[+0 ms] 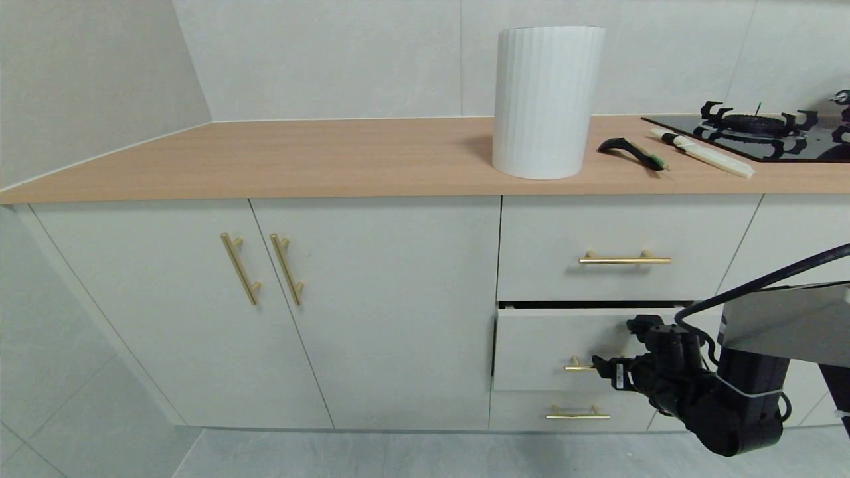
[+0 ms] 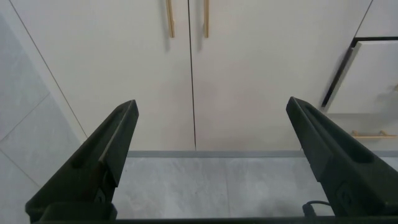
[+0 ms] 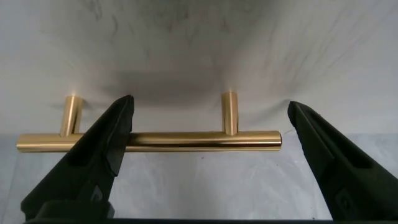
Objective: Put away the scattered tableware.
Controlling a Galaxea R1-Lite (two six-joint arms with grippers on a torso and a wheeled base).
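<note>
While your right gripper [image 1: 601, 366] sits low at the drawer stack, its fingers stand spread wide, not closed on anything. From the right wrist camera you see the gripper [image 3: 208, 134] facing the middle drawer's brass handle [image 3: 161, 141], with the bar running across the gap between the two fingers and one stretch hidden behind a finger. You cannot tell from these views whether either finger touches the bar. The middle drawer [image 1: 551, 345] is out a little, with a dark gap along its top edge, while the top drawer [image 1: 597, 226] and the bottom drawer [image 1: 571, 405] sit flush.

Your left gripper [image 2: 211, 118] is also open and holds nothing. It points at the foot of the double cabinet doors [image 2: 249, 74] and the grey floor [image 2: 211, 180], with the edge of the open drawer off to one side.

Up on the counter [image 1: 332, 156] you have the tableware lying out. A black utensil [image 1: 631, 151] lies just beside a tall white ribbed canister [image 1: 546, 99], on the canister's hob side. A long white utensil [image 1: 704, 153] lies at a slant next to it, between the black one and the hob [image 1: 750, 133], near the hob's corner. The two pieces lie close together but apart, and both are well above and away from either gripper.
</note>
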